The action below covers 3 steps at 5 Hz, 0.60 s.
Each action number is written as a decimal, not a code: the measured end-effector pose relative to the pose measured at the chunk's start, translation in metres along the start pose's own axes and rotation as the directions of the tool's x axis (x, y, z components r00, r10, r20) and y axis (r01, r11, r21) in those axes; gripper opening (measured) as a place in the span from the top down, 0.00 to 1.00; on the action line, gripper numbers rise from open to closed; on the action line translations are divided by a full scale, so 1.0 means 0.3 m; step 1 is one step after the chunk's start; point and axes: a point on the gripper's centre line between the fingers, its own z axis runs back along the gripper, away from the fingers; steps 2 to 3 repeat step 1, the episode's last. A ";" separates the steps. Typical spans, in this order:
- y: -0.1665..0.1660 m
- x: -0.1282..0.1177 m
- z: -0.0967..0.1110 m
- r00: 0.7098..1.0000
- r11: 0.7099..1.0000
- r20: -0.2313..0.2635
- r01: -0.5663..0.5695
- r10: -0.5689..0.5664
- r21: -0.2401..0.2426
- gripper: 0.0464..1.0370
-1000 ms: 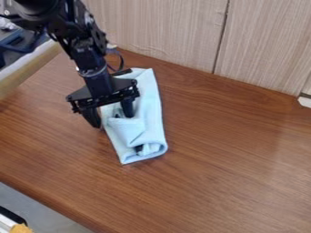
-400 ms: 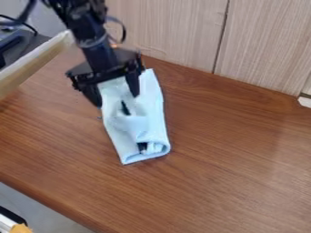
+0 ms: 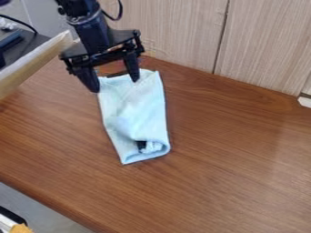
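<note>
Pincer (image 3: pixel 115 85) wide, pale blue cloth (image 3: pixel 133 111) just below, perhaps against its tips.

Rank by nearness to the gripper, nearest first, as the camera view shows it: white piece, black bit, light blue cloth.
1. Light blue cloth: directly at the gripper.
2. Black bit: in the cloth's lower fold.
3. White piece: far off, at the right edge.

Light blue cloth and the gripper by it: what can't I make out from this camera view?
In the camera view:
- Dark item in the cloth: mostly covered by folds; identity unclear.
- Gripper: the slanted angle leaves contact with the cloth unclear.
- Orange object: cut off by the bottom edge.
</note>
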 end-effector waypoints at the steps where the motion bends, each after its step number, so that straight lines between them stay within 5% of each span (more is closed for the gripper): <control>1: -0.002 0.000 0.003 1.000 1.000 -0.003 0.007 -0.007 -0.001 0.04; 3: -0.002 0.000 0.003 1.000 1.000 -0.003 0.007 -0.007 -0.001 0.04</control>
